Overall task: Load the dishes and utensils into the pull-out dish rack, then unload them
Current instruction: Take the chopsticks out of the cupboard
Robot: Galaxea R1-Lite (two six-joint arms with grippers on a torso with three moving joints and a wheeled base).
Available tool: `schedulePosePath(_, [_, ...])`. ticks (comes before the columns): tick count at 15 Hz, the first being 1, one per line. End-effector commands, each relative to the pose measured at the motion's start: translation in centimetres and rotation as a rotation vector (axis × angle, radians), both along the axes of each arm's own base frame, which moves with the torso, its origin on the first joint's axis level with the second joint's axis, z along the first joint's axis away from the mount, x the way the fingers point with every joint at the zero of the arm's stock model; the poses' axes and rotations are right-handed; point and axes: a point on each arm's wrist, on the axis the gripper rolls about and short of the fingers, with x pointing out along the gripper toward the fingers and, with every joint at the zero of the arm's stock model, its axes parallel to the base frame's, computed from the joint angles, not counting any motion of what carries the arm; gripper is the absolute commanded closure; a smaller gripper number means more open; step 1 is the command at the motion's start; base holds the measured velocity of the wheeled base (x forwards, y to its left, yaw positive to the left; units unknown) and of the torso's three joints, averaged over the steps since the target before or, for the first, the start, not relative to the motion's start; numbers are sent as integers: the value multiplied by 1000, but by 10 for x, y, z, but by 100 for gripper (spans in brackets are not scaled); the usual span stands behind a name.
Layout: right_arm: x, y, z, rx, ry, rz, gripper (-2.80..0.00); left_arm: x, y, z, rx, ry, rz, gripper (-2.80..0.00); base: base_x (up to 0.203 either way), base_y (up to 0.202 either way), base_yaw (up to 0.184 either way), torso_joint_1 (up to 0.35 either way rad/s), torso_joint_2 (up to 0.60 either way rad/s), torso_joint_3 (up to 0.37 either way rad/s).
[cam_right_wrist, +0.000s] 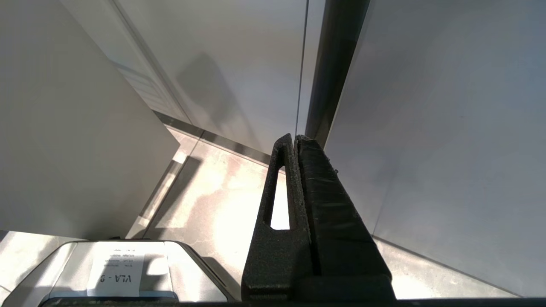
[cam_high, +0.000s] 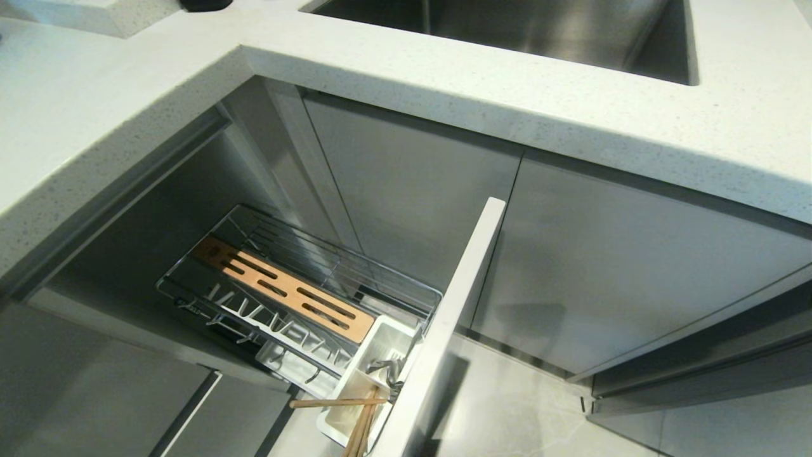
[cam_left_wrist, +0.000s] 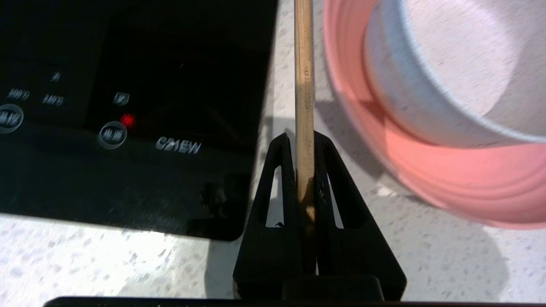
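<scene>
Speckled white countertop (cam_left_wrist: 448, 260) lies under our left gripper (cam_left_wrist: 304, 140), whose black fingers (cam_left_wrist: 279, 179) are pinched tight on a single light wooden chopstick (cam_left_wrist: 304, 85) that runs straight out past the tips toward 12 o'clock. At 9 o'clock of that stick sits a glossy black induction hob (cam_left_wrist: 128, 128) with a red indicator lit; at 2 o'clock a small round white bowl (cam_left_wrist: 443, 64) rests inside a wide, shallow pink plate (cam_left_wrist: 448, 179).

From the head we look down on the pull-out dish rack (cam_high: 298, 285), drawn out under the counter: chrome wire, a slotted wooden strip (cam_high: 285, 289), white prongs (cam_high: 279, 324), a pale grey front panel (cam_high: 444, 330). Its white utensil caddy (cam_high: 374, 374) at 5 o'clock of the rack holds more wooden chopsticks (cam_high: 355, 412) and a silver metal spoon (cam_high: 384, 368). A steel sink (cam_high: 507, 32) lies at 12 o'clock.

Our right gripper (cam_right_wrist: 295, 138) hangs parked beside grey cabinet doors (cam_right_wrist: 448, 128), its fingers pressed together on nothing.
</scene>
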Motion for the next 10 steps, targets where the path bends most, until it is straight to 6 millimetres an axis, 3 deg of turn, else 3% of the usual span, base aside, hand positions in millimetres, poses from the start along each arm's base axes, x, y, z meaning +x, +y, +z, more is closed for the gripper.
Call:
schedulePosePath(1, [0, 0, 0, 0, 2, 0, 0, 2, -1, 0, -1, -6, -20, 0, 0, 0, 0, 0, 0, 0])
schedulePosePath(10, [0, 0, 0, 0, 1, 1, 0, 8, -14, 1, 12, -21, -115, 0, 0, 0, 0, 0, 0, 0])
